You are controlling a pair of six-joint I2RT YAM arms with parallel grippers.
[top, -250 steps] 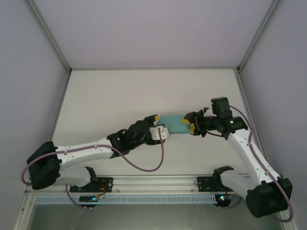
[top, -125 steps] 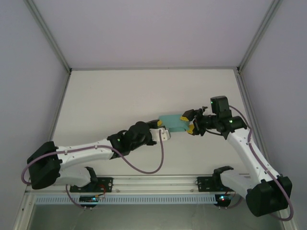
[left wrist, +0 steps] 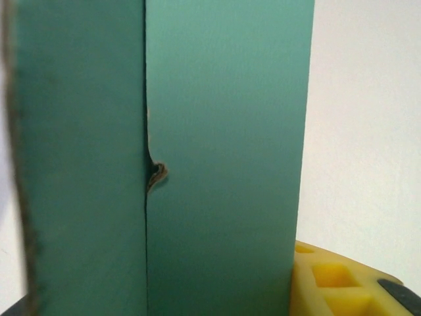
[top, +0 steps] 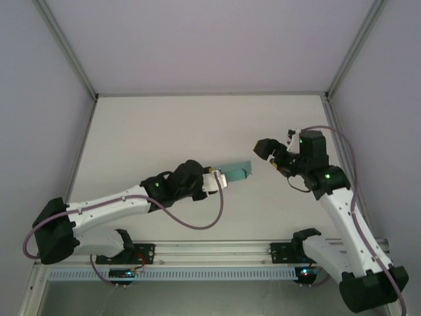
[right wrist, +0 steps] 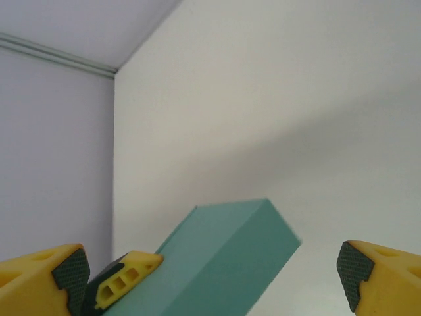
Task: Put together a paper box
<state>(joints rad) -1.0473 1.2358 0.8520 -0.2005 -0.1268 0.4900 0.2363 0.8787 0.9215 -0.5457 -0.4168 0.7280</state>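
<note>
While the left arm is stretched low across the white table (top: 164, 131) from its base towards the middle, its wrist is levelled and the left gripper (top: 222, 177) is closed on the near end of a small, rectangular, teal-green paper box (top: 237, 172) of thin card. The right arm is bent at the elbow and raised, with the right gripper (top: 268, 155) pointed left and slightly down towards the middle of the table. Its yellow fingertips (right wrist: 71, 270) are spread wide and nothing is held between them. A second ago the box was gripped at both ends, the right gripper being clamped on its far end. Since then that end has been released, the right gripper has been drawn back up and to the right, and its jaws have been opened fully. The left gripper, loose before, has been tightened on the box. The box is now carried by the left gripper alone, projecting to the right beyond its fingers and angled slightly upward. It is seen as a closed rectangular shape. From the left wrist, a lengthwise seam with a small nick (left wrist: 155, 174) is seen on its face, beside one yellow finger (left wrist: 325, 282). The box's free end is left well apart from the right gripper.
</note>
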